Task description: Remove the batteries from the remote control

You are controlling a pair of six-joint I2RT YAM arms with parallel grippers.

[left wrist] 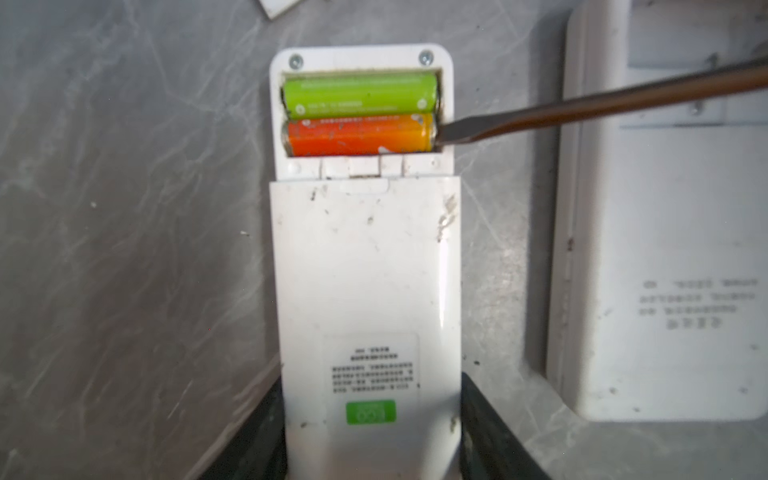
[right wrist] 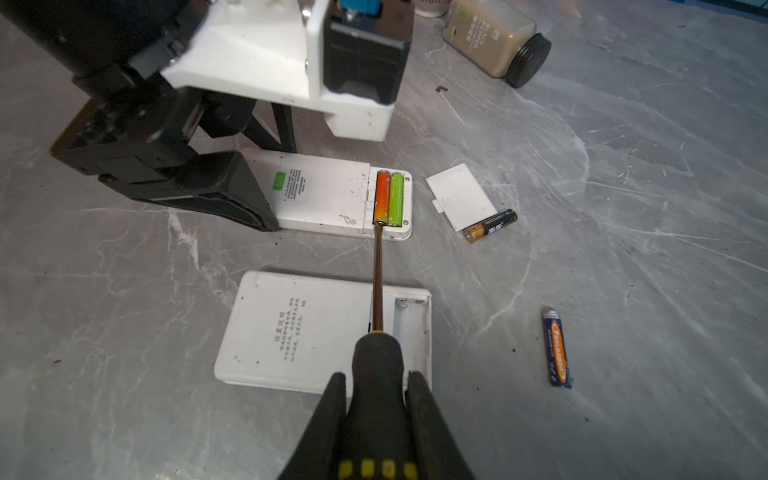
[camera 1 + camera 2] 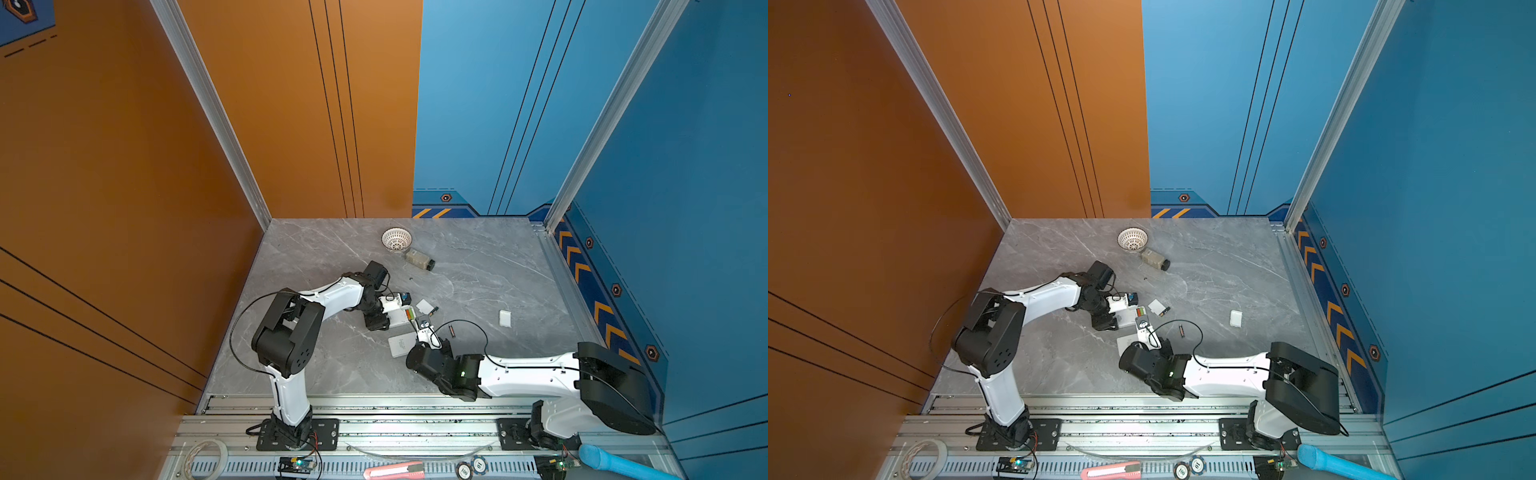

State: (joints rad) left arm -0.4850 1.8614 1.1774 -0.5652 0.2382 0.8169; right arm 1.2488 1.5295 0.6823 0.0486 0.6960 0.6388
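The white remote control [image 1: 365, 257] lies back up on the grey table, its battery bay uncovered. Two batteries sit side by side in the bay: a light green one [image 1: 359, 94] and an orange one [image 1: 359, 135]. My left gripper [image 1: 372, 415] is shut on the remote's lower end, one finger against each long side. My right gripper [image 2: 376, 399] is shut on the black handle of a screwdriver [image 2: 377, 270]. The flat tip of its blade [image 1: 453, 133] touches the end of the orange battery. A black-and-orange battery [image 2: 490, 225] and a blue one [image 2: 557, 349] lie loose on the table.
A second white remote [image 2: 307, 328] with an empty bay lies under the screwdriver shaft. A white battery cover [image 2: 461, 195] rests beside the held remote. A jar [image 2: 494, 39] lies on its side further back, near a white basket [image 3: 397, 240]. A small white piece [image 3: 505, 318] lies to the right.
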